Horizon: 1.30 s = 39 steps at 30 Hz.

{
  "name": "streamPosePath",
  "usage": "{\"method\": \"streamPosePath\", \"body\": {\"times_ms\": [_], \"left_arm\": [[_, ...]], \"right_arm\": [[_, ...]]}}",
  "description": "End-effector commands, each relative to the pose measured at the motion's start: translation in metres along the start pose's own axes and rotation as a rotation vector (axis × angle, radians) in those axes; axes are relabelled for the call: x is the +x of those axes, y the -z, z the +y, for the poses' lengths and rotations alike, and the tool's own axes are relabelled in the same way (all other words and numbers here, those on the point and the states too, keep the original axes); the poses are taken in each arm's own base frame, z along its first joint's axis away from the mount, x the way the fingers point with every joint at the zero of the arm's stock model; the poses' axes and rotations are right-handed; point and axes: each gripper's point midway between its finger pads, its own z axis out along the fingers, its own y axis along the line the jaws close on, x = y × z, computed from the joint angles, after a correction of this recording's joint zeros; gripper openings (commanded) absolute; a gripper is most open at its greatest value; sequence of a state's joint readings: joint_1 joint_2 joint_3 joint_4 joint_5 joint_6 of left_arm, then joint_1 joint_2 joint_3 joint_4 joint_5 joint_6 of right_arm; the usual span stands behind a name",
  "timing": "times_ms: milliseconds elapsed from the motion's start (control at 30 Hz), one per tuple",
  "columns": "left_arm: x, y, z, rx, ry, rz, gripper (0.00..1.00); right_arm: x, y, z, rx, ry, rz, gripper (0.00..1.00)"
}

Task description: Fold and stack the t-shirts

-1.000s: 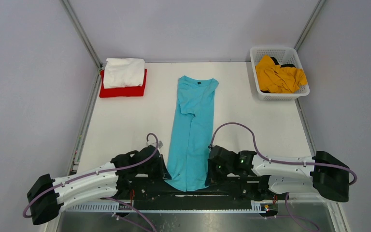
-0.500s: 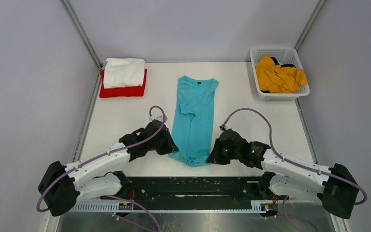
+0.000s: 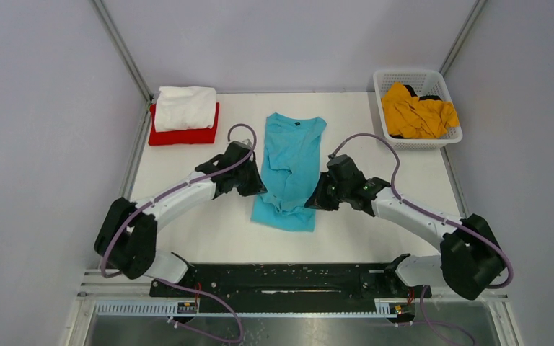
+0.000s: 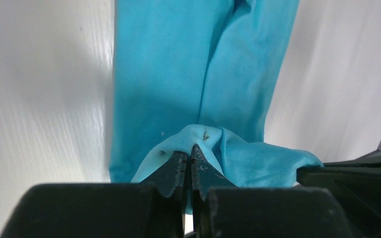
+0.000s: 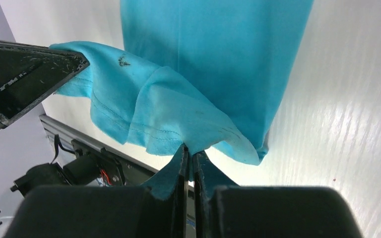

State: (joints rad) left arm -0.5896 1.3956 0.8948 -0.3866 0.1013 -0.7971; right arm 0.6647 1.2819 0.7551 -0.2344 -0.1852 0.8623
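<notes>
**Far left corner of the table (image 3: 209, 223).** White t-shirt (image 3: 185, 108), folded, lying on the folded red t-shirt (image 3: 184, 135). Well apart from the work, so I judge it in no danger.

**Left jaws.** Closed on one hem corner of the turquoise t-shirt (image 3: 292, 155), held clear of the table. Only a small pinch of cloth shows in the wrist view. Risk: the corner slips free mid-fold.

**Turquoise t-shirt, middle of the table.** A narrow strip, collar toward the far edge, near end lifted and doubled over its own lower half. The hem sags between the two grips. Risks:
- The slack bunches under the fold.
- The lower layer drags along and loses its straight line.
- The creases near the collar get pressed in.

**Right jaws.** Closed on the other hem corner, level with the left. Risk: if one arm travels further than the other, the fold lands skewed.

**Far right corner.** White basket (image 3: 411, 75) holding the mustard t-shirt (image 3: 417, 112), crumpled and not yet folded.
</notes>
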Motion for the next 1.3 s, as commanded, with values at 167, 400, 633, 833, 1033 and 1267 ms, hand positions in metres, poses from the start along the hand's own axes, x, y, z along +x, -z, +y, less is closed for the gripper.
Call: {"method": "streamPosePath", "body": {"times_ms": [167, 400, 633, 833, 1033, 1267], "left_arm": [[-0.048, -0.036, -0.010, 0.028, -0.007, 0.019, 0.00], [-0.068, -0.060, -0.006, 0.019, 0.027, 0.038, 0.00], [-0.082, -0.074, -0.007, 0.024, 0.053, 0.055, 0.00], [-0.093, -0.080, 0.002, -0.020, 0.066, 0.037, 0.03], [-0.110, -0.089, -0.002, -0.013, 0.068, 0.028, 0.16], [-0.125, -0.054, -0.014, 0.054, 0.049, -0.034, 0.99]], "right_arm": [[-0.049, -0.015, 0.005, -0.028, -0.017, -0.018, 0.03], [-0.076, -0.035, -0.005, -0.026, -0.058, -0.002, 0.04], [-0.096, -0.047, -0.015, -0.017, -0.087, -0.011, 0.05], [-0.107, -0.057, -0.023, -0.012, -0.090, -0.009, 0.08], [-0.131, -0.069, -0.027, -0.016, -0.063, -0.043, 0.21], [-0.137, -0.053, -0.024, -0.032, 0.024, -0.108, 0.78]]}}
